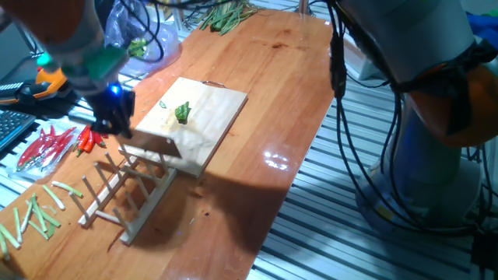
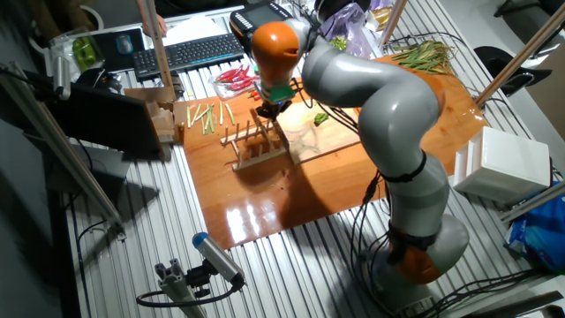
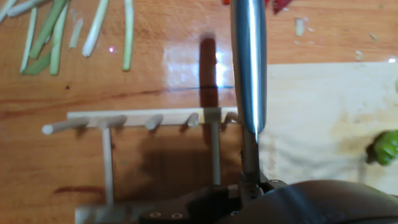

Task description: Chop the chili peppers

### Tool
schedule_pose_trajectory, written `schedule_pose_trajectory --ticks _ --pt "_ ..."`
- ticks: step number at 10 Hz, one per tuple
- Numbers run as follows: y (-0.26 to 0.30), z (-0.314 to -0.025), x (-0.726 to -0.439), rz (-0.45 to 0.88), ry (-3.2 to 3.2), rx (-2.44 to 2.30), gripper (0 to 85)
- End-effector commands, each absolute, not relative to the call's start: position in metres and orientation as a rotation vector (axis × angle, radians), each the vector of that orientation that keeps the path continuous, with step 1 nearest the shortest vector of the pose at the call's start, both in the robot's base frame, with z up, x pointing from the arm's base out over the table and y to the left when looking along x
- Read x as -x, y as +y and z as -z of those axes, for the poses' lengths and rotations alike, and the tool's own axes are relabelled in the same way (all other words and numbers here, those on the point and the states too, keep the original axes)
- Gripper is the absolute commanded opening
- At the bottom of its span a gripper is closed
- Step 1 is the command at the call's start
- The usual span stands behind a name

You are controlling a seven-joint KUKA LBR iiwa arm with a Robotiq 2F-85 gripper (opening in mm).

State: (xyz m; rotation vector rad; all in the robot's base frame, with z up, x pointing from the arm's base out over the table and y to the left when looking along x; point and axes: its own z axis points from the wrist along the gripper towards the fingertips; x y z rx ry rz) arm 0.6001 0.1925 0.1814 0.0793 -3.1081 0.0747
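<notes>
Wooden board (image 3: 323, 118), green chili (image 3: 385, 148) half cut off.

Light falls from overhead, and the varnished wooden table (image 1: 264, 101) throws it back: a white glare patch sits on the tabletop just right of the cutting board (image 1: 204, 117) in one fixed view, and another lies near the table's front edge in the other fixed view. The robot arm casts a dark soft shadow beside the board. In the hand view the metal knife handle is blurred and streaked with reflection; the board's far edge looks washed out.
</notes>
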Motion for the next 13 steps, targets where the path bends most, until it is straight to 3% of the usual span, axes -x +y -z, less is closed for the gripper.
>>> schedule_pose_trajectory --ticks 1,3,5,11,13 --pt "0.184 -0.229 -0.602 -0.061 -3.106 -0.074 0.0" --pt "0.164 -0.242 -0.610 0.008 -3.088 -0.056 0.0" --pt "0.140 -0.248 -0.617 -0.027 -3.102 -0.074 0.0" --pt "0.068 -0.218 -0.622 -0.036 -3.133 -0.056 0.0" --pt "0.053 -0.213 -0.626 -0.101 -3.140 -0.133 0.0"
